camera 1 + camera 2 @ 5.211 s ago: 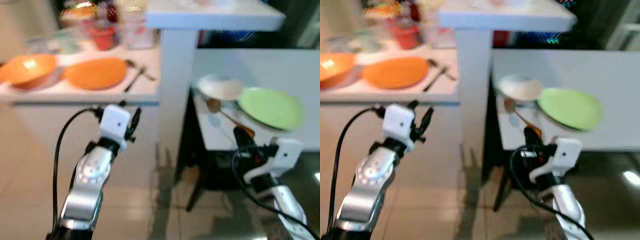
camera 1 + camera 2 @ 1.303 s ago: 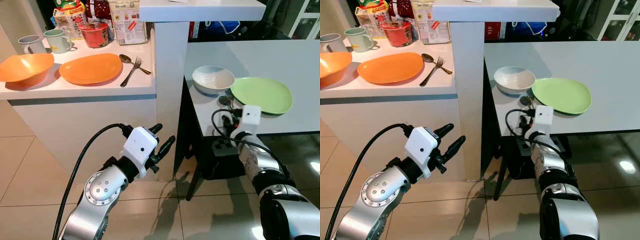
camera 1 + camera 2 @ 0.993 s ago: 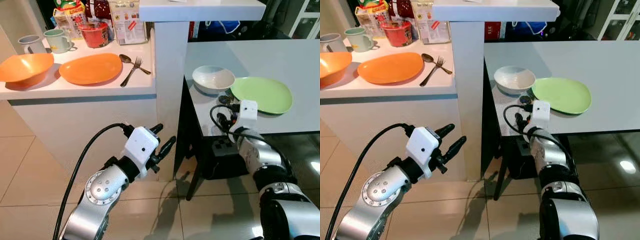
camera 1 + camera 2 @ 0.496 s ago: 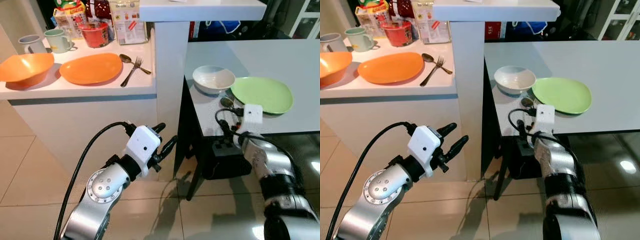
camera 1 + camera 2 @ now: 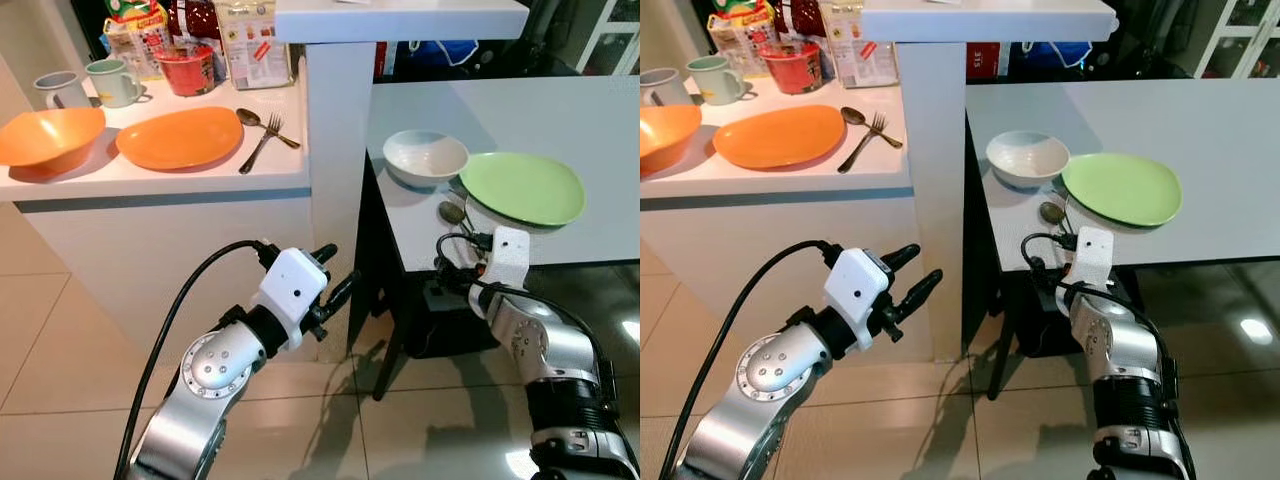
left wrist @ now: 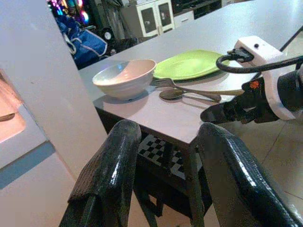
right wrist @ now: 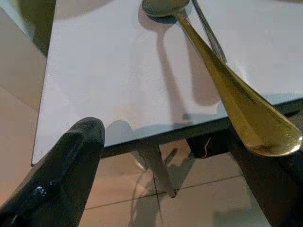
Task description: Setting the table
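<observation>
While our right gripper (image 7: 156, 179) hangs just off the near edge of the grey table (image 5: 600, 120), fingers spread, the gold spoon (image 7: 222, 80) lies there, handle overhanging, beside the green plate (image 5: 522, 187) and white bowl (image 5: 425, 157). Our left gripper (image 6: 161, 184) hovers low, fingers parted.

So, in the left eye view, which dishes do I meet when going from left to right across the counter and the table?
orange bowl → orange plate → white bowl → green plate
</observation>
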{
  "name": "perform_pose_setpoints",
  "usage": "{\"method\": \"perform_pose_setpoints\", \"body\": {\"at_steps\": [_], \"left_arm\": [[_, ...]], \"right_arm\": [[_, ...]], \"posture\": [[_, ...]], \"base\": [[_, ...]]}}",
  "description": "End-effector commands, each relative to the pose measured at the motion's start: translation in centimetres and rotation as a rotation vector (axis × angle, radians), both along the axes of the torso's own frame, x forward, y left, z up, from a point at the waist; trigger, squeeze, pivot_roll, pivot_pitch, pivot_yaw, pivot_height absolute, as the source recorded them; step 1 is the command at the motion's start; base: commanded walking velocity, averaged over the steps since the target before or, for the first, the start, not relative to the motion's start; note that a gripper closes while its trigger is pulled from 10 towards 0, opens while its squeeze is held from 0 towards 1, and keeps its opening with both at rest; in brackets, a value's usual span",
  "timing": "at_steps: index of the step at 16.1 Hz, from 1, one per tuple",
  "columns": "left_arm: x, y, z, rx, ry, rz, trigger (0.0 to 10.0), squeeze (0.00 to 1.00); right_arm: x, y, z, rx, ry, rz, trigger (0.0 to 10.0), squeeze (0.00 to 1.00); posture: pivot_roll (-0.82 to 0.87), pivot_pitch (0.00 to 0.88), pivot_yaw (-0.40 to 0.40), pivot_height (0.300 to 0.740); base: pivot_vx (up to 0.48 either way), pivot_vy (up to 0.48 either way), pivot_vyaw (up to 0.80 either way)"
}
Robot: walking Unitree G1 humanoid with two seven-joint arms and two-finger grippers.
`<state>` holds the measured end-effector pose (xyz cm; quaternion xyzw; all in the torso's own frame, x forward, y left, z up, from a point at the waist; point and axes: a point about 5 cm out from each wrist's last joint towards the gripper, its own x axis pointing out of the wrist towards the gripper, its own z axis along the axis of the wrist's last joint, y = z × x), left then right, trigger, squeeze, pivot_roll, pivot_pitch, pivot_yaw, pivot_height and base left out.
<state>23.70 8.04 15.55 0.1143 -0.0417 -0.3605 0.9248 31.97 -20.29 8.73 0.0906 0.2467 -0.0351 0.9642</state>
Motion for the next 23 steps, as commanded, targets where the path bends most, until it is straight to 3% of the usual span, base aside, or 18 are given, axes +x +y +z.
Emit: {"method": "perform_pose_setpoints", "body": {"at_steps": [1, 7, 9, 11, 12, 13, 15, 18, 23], "left_arm": [[0.2, -0.1, 0.1, 0.003, -0.007, -0.009, 10.0, 0.0], [0.3, 0.0, -0.1, -0.001, -0.012, -0.006, 10.0, 0.0], [0.4, 0.0, -0.1, 0.001, -0.013, -0.011, 10.0, 0.0], [0.7, -0.1, -0.1, 0.005, -0.016, -0.021, 10.0, 0.0], [0.8, -0.2, -0.2, 0.005, -0.015, -0.019, 10.0, 0.0], [0.7, -0.3, -0.2, 0.005, -0.016, -0.016, 10.0, 0.0], [0.6, -0.2, -0.2, 0.006, -0.018, -0.006, 10.0, 0.0], [0.6, -0.1, -0.3, 0.008, -0.014, -0.011, 10.0, 0.0], [0.6, -0.1, -0.3, 0.008, -0.013, -0.013, 10.0, 0.0]], "right_arm": [[-0.3, -0.2, -0.5, 0.002, 0.02, -0.012, 10.0, 1.0], [-0.2, -0.6, -1.5, -0.008, 0.045, -0.049, 10.0, 1.0], [0.9, -0.3, -0.7, -0.022, 0.018, -0.053, 10.0, 1.0], [3.3, 0.5, 2.0, -0.028, -0.073, -0.045, 10.0, 1.0], [3.9, 0.6, 2.3, -0.025, -0.083, -0.059, 10.0, 0.92], [3.6, 0.5, 1.7, -0.043, -0.06, -0.065, 10.0, 0.83], [2.7, 0.7, 0.7, -0.045, -0.041, -0.054, 10.0, 0.8], [1.7, 0.5, -0.3, -0.073, -0.025, -0.053, 10.0, 0.61], [1.2, 1.0, -0.2, -0.076, -0.032, -0.037, 10.0, 0.6]], "posture": [[-0.01, 0.0, 0.044, 0.74], [-0.01, 0.0, 0.044, 0.74], [-0.02, 0.0, 0.05, 0.74], [-0.02, 0.0, 0.058, 0.74], [-0.02, 0.0, 0.05, 0.74], [0.0, 0.0, 0.04, 0.74], [0.0, 0.0, 0.039, 0.74], [-0.01, 0.0, 0.048, 0.74], [-0.01, 0.0, 0.046, 0.74]], "base": [[0.0, 0.0, 0.0], [0.0, 0.0, 0.0], [0.0, 0.0, 0.0], [0.0, 0.0, 0.0], [0.0, 0.0, 0.0], [0.0, 0.0, 0.0], [0.0, 0.0, 0.0], [0.0, 0.0, 0.0], [0.0, 0.0, 0.0]]}}
